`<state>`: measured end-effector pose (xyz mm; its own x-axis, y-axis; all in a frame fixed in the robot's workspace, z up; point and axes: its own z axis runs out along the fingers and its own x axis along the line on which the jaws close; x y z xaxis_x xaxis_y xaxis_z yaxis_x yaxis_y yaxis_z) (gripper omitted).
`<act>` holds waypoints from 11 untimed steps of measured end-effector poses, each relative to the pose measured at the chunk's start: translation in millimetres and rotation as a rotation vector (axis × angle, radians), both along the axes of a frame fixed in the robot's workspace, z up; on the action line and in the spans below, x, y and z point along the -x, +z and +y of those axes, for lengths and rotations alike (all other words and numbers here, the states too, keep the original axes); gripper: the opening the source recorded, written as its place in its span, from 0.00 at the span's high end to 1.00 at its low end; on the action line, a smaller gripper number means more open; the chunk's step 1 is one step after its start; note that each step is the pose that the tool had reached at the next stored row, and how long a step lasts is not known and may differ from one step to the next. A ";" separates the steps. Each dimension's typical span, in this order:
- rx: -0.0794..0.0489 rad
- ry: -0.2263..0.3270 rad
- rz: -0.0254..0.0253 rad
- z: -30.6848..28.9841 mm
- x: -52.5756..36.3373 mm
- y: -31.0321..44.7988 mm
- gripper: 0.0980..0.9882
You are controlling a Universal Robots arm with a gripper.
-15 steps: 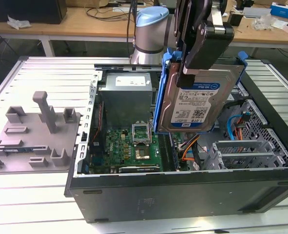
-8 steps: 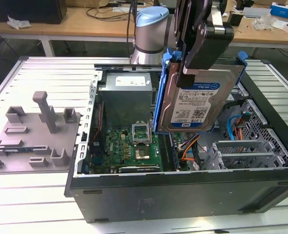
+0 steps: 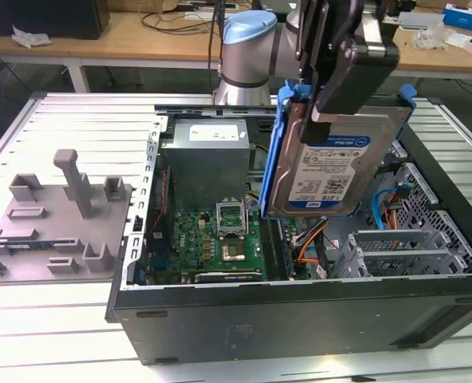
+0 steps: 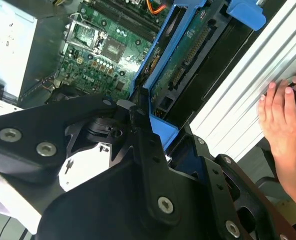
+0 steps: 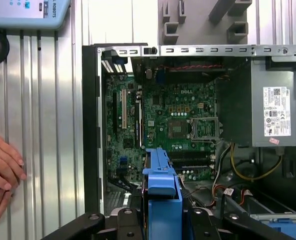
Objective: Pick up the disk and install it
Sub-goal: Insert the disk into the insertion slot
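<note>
The disk [image 3: 327, 163], a silver hard drive with a white-and-blue label in a blue carrier bracket, hangs on edge above the right half of the open computer case [image 3: 299, 297]. My gripper [image 3: 341, 108] is shut on its upper end, and the disk's lower edge hovers above the case floor. In the second wrist view the black fingers [image 4: 146, 145] clamp the blue bracket [image 4: 160, 60], with the drive's green circuit side beside it. In the first wrist view the blue bracket [image 5: 160, 185] points down at the motherboard [image 5: 173, 120].
In the case sit a power supply [image 3: 208, 152], the motherboard [image 3: 220, 231], orange cables [image 3: 311, 243] and a metal drive cage [image 3: 403, 247]. A grey fixture with upright posts [image 3: 60, 215] lies at the exterior view's left. A person's hand [image 4: 283, 115] rests on the ribbed table.
</note>
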<state>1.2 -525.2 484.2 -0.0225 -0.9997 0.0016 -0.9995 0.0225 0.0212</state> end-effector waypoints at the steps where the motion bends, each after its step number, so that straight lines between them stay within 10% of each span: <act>1: 0.000 0.000 0.0001 -0.6 -5.4 0.0 0.70; 11: 0.001 0.016 0.0001 -8.8 -40.0 -0.4 0.70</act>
<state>41.2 -534.0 483.8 -0.0063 -1.0000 0.0022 -0.9998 0.0064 0.0212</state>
